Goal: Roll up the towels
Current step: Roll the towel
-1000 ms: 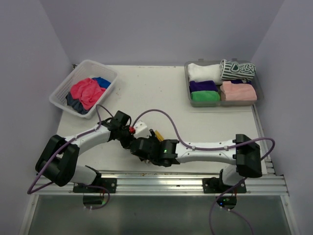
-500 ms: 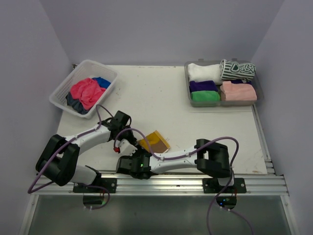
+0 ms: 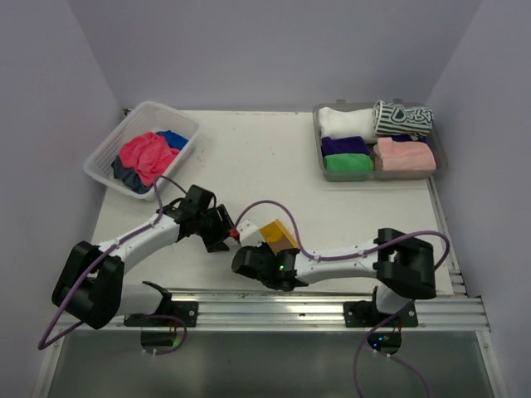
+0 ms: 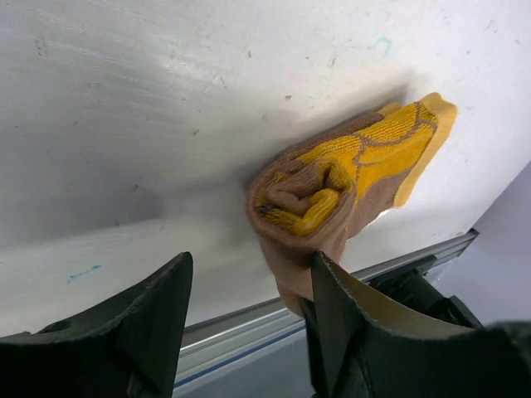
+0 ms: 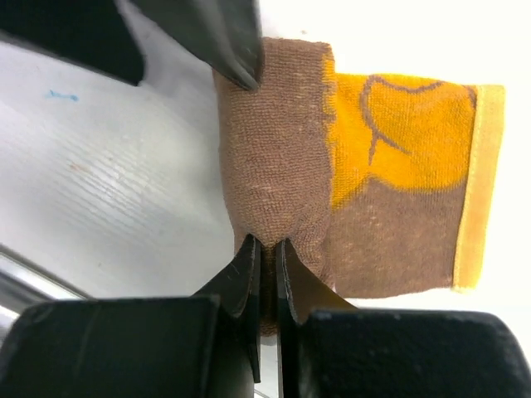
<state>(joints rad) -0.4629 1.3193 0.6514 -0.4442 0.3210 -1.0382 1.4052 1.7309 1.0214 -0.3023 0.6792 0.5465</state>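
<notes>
Towel (image 5: 282,174), half rolled, one end nipped in closed right hand (image 5: 265,249), other end just before parted left hand (image 4: 249,269).

towel (image 4: 332,186): lower end slips behind a finger of my left gripper (image 4: 249,265).
right gripper (image 5: 265,244): my tips sink into the roll; cloth between them seen.
basket (image 3: 101,156): dark cloth (image 3: 124,175) mostly buried under pink cloth (image 3: 143,155).
</notes>
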